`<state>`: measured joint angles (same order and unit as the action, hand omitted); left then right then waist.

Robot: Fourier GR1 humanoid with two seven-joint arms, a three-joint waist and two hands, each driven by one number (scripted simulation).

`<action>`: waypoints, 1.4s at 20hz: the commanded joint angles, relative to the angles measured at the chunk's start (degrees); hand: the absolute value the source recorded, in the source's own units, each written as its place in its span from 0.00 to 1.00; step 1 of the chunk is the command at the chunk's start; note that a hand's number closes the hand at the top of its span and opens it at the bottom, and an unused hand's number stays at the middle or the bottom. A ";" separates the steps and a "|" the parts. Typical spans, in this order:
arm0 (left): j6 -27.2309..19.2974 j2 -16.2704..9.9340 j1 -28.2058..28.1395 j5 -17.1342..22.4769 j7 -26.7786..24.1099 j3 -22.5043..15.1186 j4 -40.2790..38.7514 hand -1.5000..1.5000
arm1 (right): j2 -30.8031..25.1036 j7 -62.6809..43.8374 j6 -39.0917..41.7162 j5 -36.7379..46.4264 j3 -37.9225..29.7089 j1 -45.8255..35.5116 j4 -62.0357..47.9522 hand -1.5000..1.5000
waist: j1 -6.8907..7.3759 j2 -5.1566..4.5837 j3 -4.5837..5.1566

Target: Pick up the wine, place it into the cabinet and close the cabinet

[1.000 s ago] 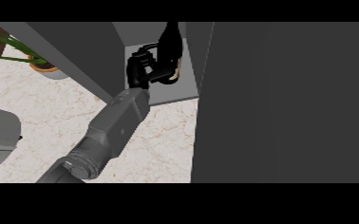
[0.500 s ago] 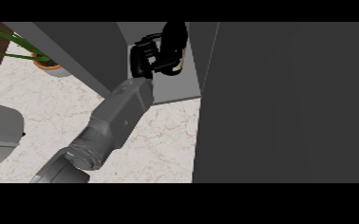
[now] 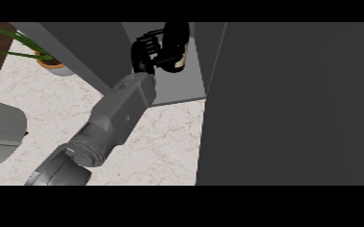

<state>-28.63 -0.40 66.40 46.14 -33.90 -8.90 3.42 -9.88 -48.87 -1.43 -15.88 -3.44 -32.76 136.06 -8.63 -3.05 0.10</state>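
Note:
The dark wine bottle with a cream label stands nearly upright inside the open cabinet, over its pale grey shelf. My left hand is shut on the bottle from its left side, fingers curled round it and hiding much of its body. The grey forearm runs from the lower left up into the opening. The cabinet's dark door stands open and fills the right half of the view. My right hand does not show.
A potted plant stands on the marble floor at the far left, beside the cabinet's dark side panel. A pale grey object shows at the left edge.
The left hand has carried the bottle a little farther up and into the cabinet. The whole scene has slid slightly right in the view.

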 commanded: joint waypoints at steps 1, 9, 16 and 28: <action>-1.97 -2.03 1.40 -2.79 0.64 -2.42 -2.44 1.00 | 0.12 -0.50 0.06 -1.20 -0.01 0.51 0.89 0.00 | 0.19 -0.09 -0.06; -10.35 -3.90 0.20 -8.33 -0.74 -7.73 -3.39 1.00 | 0.19 0.14 0.78 -1.24 0.26 0.77 1.26 0.00 | -0.84 -0.78 -0.06; -15.64 -5.29 -1.79 -10.45 1.82 -9.66 -3.41 1.00 | -0.09 -0.56 0.85 -1.80 0.17 0.12 2.01 0.00 | -1.94 -1.04 0.02; -10.68 -7.84 -3.77 -12.24 4.78 -11.21 -3.37 0.00 | 0.66 0.76 1.05 -0.65 1.36 -0.23 1.42 0.00 | -1.21 -1.41 0.14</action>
<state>-41.08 -5.28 64.73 34.89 -29.64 -19.26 0.96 -9.60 -48.24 -0.33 -16.29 -2.41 -33.72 135.98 -10.10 -3.97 0.04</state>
